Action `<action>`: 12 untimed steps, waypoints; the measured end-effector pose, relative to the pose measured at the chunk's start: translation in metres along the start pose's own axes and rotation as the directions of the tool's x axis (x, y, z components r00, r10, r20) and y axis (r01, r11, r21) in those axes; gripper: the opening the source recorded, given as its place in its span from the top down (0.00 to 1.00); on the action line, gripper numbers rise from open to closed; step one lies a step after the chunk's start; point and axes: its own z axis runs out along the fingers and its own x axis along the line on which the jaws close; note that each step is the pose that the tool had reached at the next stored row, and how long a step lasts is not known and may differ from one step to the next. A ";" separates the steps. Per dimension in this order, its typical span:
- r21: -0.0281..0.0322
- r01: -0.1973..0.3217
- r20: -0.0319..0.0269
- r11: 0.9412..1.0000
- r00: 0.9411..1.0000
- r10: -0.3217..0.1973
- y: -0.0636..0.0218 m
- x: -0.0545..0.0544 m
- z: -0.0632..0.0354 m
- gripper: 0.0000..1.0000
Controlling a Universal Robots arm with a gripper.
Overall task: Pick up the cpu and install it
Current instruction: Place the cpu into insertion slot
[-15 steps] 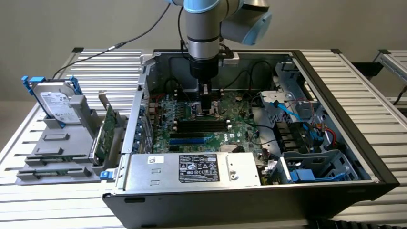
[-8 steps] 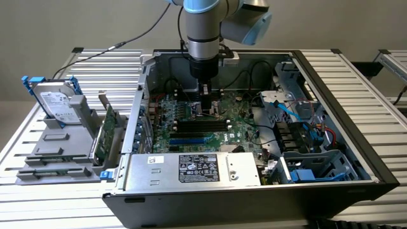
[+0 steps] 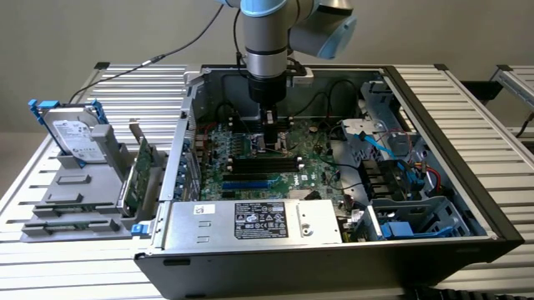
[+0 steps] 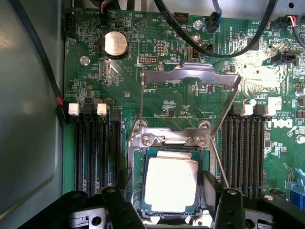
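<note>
The gripper point(image 4: 171, 206) hangs low over the motherboard point(image 4: 167, 102), its black fingers point(image 4: 114, 207) spread wide and gripping nothing. Between them the cpu point(image 4: 171, 183) lies silver-side up inside the socket frame point(image 4: 169, 138). Just beyond, the socket's metal load plate point(image 4: 190, 76) stands hinged up. Memory slots point(image 4: 95, 152) flank the socket, and white "DELL" lettering point(image 4: 274, 125) runs sideways along the board's edge. Farther on sit a coin battery point(image 4: 116, 44) and black cables point(image 4: 200, 45) looping across the board. In the exterior view the arm point(image 3: 267, 62) reaches down into the open case point(image 3: 429, 125); the power supply point(image 3: 259, 222) in front carries a label (print too small to read), and a hard drive point(image 3: 74, 134) stands outside at the exterior view's left.
</note>
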 end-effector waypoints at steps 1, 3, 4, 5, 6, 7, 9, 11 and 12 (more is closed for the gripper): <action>0.000 0.000 0.000 1.000 1.000 0.000 0.0000 0.000 0.0000 0.32; 0.000 0.000 0.000 1.000 1.000 0.000 0.0000 0.000 -0.0002 0.32; 0.000 0.000 0.000 1.000 1.000 0.000 0.0000 0.000 -0.0004 0.32; 0.000 0.000 0.000 1.000 1.000 0.000 0.0000 0.000 -0.0012 0.32; 0.000 0.000 0.000 1.000 1.000 0.000 0.0001 0.000 -0.0020 0.32; 0.000 0.000 0.000 1.000 1.000 0.000 0.0001 0.000 -0.0029 0.32; 0.000 0.000 0.000 1.000 1.000 0.000 0.0002 0.000 -0.0043 0.32; 0.000 0.000 0.001 1.000 1.000 0.000 0.0003 0.000 -0.0048 0.32; 0.000 0.000 0.002 1.000 1.000 0.000 0.0003 0.000 -0.0050 0.32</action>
